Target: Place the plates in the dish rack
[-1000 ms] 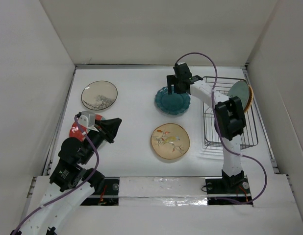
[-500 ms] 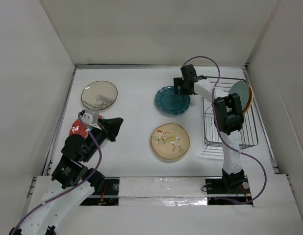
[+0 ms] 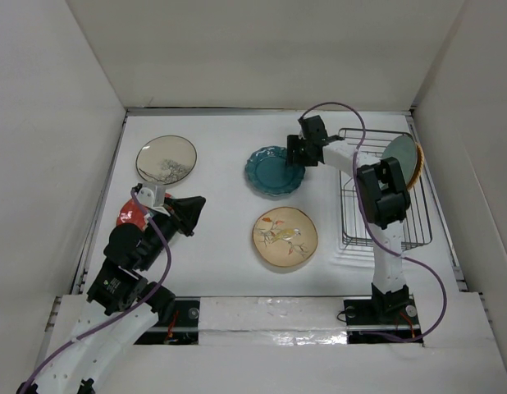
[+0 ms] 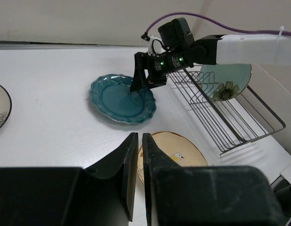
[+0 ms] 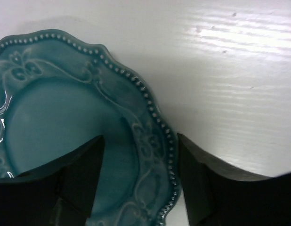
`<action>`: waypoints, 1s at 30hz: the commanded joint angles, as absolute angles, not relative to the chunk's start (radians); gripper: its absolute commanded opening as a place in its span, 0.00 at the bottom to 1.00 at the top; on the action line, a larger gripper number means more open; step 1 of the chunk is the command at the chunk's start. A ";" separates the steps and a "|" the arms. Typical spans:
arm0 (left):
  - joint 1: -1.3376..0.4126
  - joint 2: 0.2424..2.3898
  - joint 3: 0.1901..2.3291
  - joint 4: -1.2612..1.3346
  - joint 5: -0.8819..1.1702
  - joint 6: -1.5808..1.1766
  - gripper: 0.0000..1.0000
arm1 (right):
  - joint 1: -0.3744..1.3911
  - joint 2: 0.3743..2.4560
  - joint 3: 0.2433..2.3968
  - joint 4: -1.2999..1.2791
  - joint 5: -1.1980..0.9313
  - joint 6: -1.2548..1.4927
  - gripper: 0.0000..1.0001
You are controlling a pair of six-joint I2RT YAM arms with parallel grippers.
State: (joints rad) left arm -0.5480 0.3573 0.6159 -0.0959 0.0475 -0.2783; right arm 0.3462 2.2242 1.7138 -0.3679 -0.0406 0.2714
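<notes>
One teal plate (image 3: 274, 171) is lying flat, upper centre of the top view, beside the rack (image 4: 209, 110). Right gripper (image 3: 294, 152) is straddling its rim, jaws apart, pinching nothing. Likely stiff, slick, breakable: grip the rim. Left gripper (image 4: 137, 141) is hovering shut, empty.

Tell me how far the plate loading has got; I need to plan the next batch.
Done: the aqua plate and the orange plate stand in the dish rack. In hand: the right gripper has its jaws open astride the rim of the teal plate, not yet closed on it. Left: that plate, plus the speckled plate, the tan plate and the red plate, all on the table.
</notes>
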 commanded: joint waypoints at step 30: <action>-0.534 0.367 0.646 -0.064 0.081 -0.278 0.08 | 0.448 2.238 1.382 0.373 -0.491 0.781 0.00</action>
State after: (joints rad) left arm -0.5411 0.3775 0.6159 -0.0959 0.0540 -0.2787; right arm 0.4294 2.2177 1.3922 0.2695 -0.4728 0.7776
